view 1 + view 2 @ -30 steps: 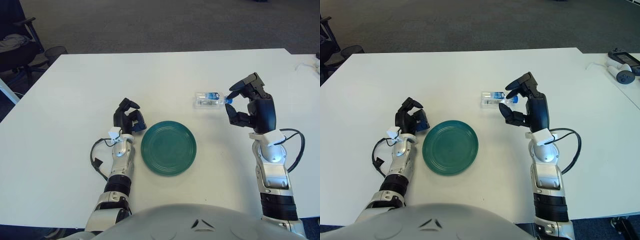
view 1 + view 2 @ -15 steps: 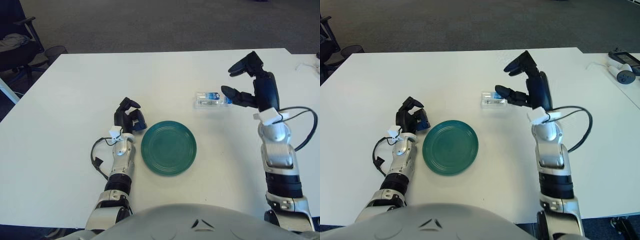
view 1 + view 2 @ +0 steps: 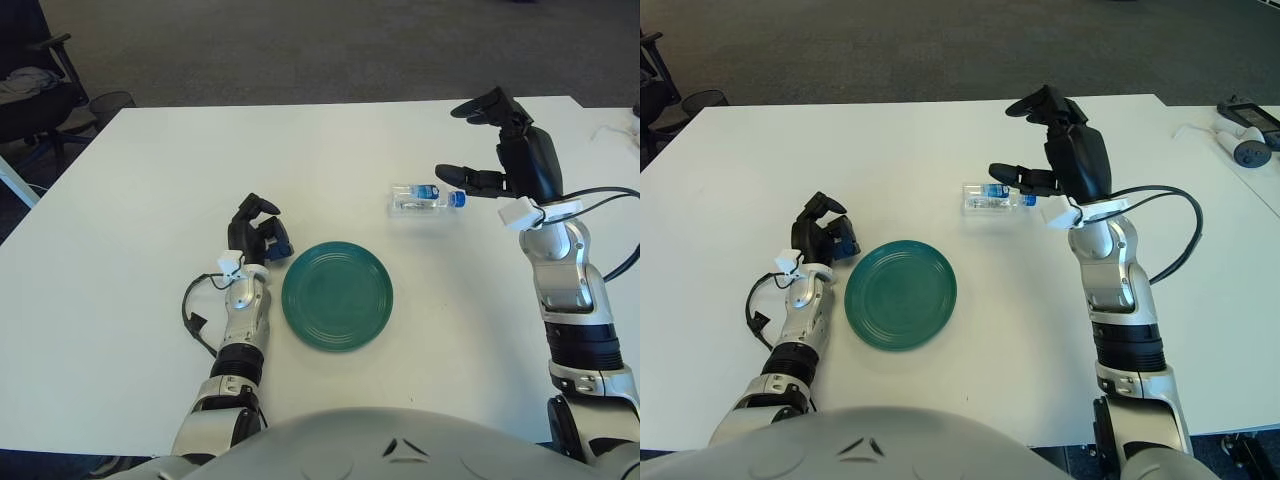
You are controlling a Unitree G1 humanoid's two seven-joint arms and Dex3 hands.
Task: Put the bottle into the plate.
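A small clear plastic bottle (image 3: 421, 199) with a blue label and blue cap lies on its side on the white table, cap end to the right. The dark green plate (image 3: 337, 294) sits nearer me, left of the bottle. My right hand (image 3: 481, 143) hovers over the bottle's cap end with fingers spread wide, holding nothing. My left hand (image 3: 256, 234) shows just left of the plate, fingers curled with nothing in them.
The white table (image 3: 180, 170) stretches around both objects. A black office chair (image 3: 30, 90) stands off the far left corner. A white cable and device (image 3: 1240, 140) lie at the table's far right.
My right hand has risen and moved forward from beside the bottle's cap to above it, fingers opening wider. The bottle, plate and left hand have stayed put.
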